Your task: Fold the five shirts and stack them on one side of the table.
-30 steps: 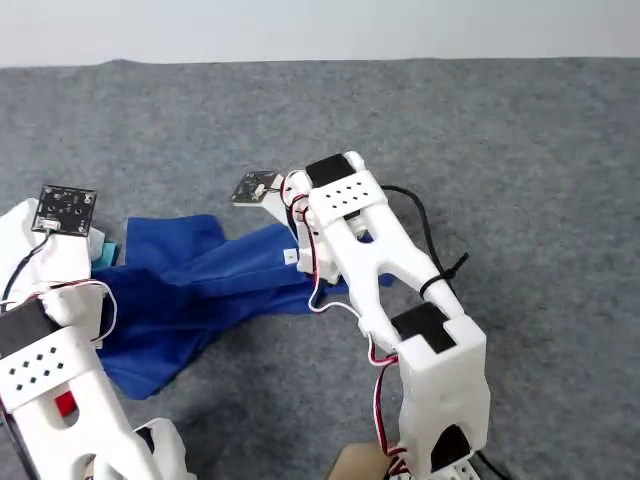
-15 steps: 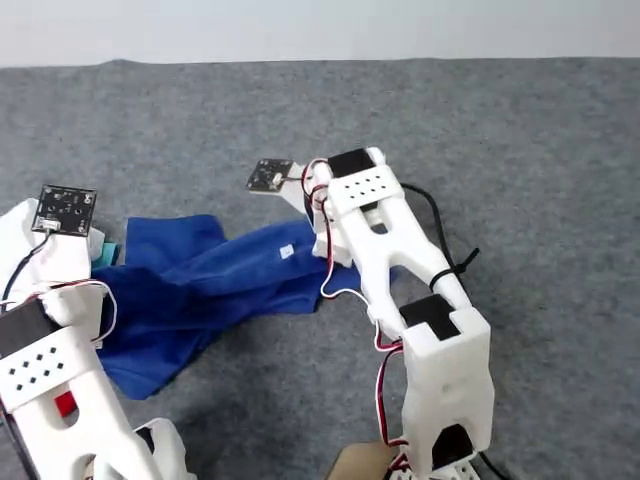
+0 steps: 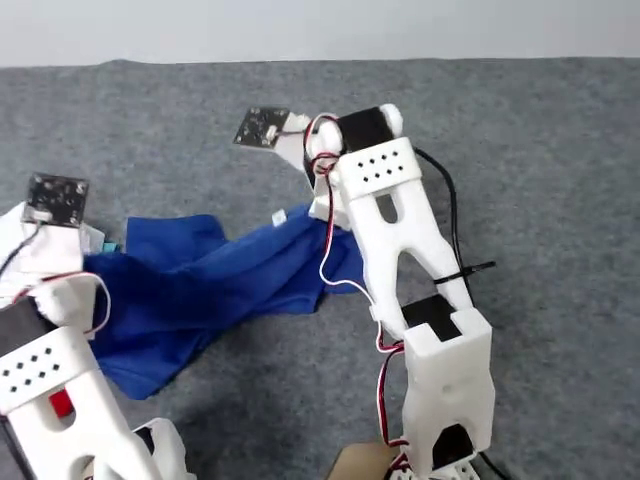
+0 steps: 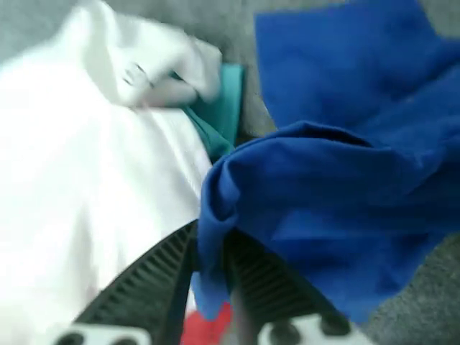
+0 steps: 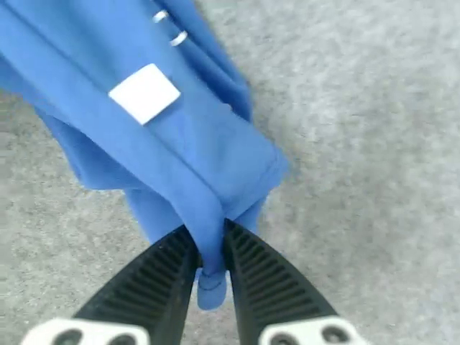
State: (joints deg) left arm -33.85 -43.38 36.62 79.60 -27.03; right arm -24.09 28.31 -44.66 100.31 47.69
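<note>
Clamping the blue shirt (image 3: 200, 290) at opposite ends, left end effector (image 4: 210, 244) and right end effector (image 5: 208, 241) both grip soft, floppy cloth that'll sag, so edges seem best.

My blue shirt (image 3: 210, 285) is one plain deep blue all over, with a small white tag (image 5: 144, 93) on it. The white shirt (image 4: 79, 187) is plain white, and the teal shirt (image 4: 223, 118) is green-blue. The table (image 3: 540, 160) is speckled grey. The fingers (image 5: 162, 277) of my right pincer (image 5: 210, 266) are black with ridges. My left pincer (image 4: 208, 277) is black too, with a red bit (image 4: 210, 327) by it. My right arm (image 3: 395, 215) and left arm (image 3: 50, 380) are white, with red, black and white wires (image 3: 382, 388).
</note>
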